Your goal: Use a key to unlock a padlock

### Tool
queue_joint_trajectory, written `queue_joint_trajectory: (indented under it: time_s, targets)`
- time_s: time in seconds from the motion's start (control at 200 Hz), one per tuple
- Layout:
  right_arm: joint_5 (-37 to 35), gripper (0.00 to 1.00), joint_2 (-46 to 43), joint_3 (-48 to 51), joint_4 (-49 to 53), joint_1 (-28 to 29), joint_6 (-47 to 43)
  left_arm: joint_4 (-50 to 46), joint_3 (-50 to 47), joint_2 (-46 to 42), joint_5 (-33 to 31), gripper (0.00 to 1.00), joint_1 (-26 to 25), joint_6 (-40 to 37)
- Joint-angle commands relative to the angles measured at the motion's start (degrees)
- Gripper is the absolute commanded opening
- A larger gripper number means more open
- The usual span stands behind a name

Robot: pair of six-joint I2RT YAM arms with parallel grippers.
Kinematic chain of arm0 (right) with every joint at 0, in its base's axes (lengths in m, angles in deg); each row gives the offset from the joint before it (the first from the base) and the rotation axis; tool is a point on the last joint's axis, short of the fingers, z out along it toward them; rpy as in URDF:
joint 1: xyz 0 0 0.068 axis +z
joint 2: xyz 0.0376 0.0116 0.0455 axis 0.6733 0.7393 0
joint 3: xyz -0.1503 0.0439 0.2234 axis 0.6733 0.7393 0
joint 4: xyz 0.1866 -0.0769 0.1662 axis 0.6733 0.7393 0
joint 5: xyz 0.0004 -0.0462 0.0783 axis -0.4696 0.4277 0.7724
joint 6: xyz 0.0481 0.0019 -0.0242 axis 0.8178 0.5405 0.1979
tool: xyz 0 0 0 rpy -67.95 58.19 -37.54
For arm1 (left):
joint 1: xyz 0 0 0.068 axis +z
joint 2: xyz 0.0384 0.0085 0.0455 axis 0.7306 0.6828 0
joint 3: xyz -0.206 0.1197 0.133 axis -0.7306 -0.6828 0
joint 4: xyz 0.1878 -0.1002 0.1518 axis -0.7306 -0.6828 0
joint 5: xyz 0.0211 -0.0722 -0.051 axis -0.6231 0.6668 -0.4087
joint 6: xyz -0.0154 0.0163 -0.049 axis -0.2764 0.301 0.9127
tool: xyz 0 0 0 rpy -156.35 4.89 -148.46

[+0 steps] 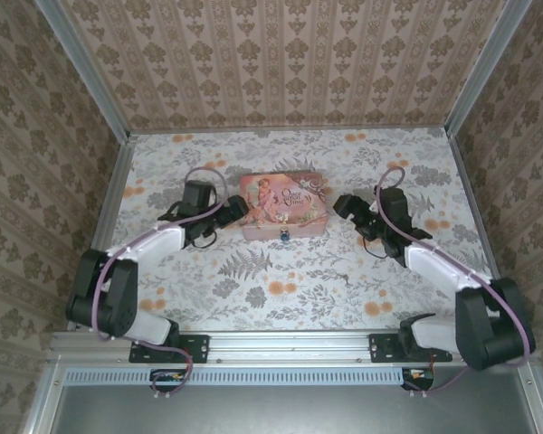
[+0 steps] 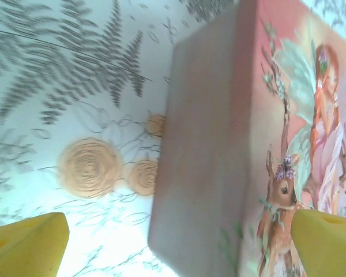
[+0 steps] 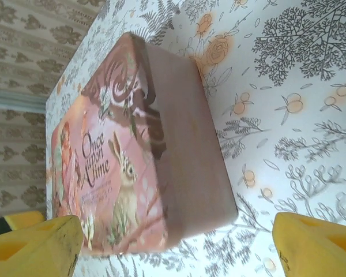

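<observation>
The padlock (image 1: 285, 235), a tiny dark bluish speck, sits at the middle of the tin's near side; whether it hangs there or lies against it I cannot tell. The pink tin (image 1: 283, 206) lies mid-table (image 1: 344, 280). The left gripper (image 1: 238, 210) is just beside its left end and the right gripper (image 1: 342, 206) is near its right end. Both have their yellow fingers (image 2: 26, 245) spread wide, gripping nothing.

Tiny bluish padlock (image 1: 285, 235), at pink tin (image 1: 283, 203) near side
</observation>
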Motion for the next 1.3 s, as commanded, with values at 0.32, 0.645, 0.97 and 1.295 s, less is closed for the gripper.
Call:
queue_joint_trajectory:
  time_s: [0.32,0.645,0.97,1.295]
  targets:
    - [3.6,0.79,-5.2,10.4,12.6,1.1,-8.5,-1.0,-12.8,-17.0,2.2,1.0,-7.4,5.6]
    - [3.3,0.72,-2.5,14.4,9.5,8.8,-5.2,1.9,-11.5,-13.1,-2.0,1.0,-16.9,8.3]
    - [0.8,0.66,-5.1,19.0,6.1,17.7,1.2,4.5,-11.0,-8.3,-1.9,1.0,-18.3,8.9]
    - [-2.9,0.61,-3.3,13.0,8.9,26.1,1.8,4.2,-10.3,-7.4,-2.2,1.0,-18.6,8.8]
